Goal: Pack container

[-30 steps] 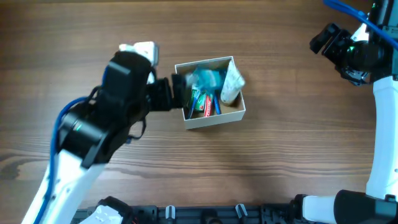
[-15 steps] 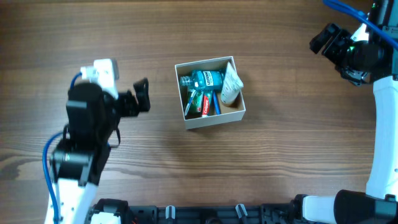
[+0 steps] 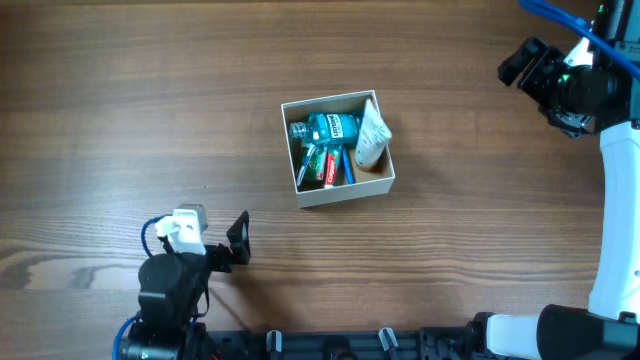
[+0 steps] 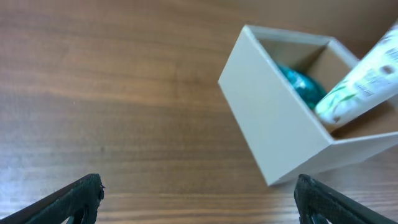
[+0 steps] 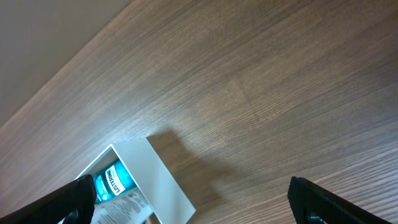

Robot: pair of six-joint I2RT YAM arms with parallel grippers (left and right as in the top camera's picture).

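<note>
The container [image 3: 345, 193], a square white box with a tan inside, sits mid-table. It holds a teal mouthwash bottle [image 3: 331, 127], a white tube [image 3: 372, 136], a red toothpaste tube [image 3: 325, 167] and blue items. My left gripper [image 3: 238, 238] is open and empty, near the front edge, well left of and in front of the container. The left wrist view shows the container [image 4: 267, 124] ahead to the right of the open fingers [image 4: 199, 199]. My right gripper [image 3: 520, 62] is open and empty at the far right. The right wrist view shows the container [image 5: 165, 186] with the bottle [image 5: 115, 177].
The wooden table [image 3: 150, 100] carries nothing else. The left arm's base [image 3: 170, 300] sits at the front edge. The right arm's white link [image 3: 615, 230] runs down the right edge.
My left arm has pulled back from the container's left side, down and left toward the front edge. The container and its contents now show fully. The right arm has not moved.
</note>
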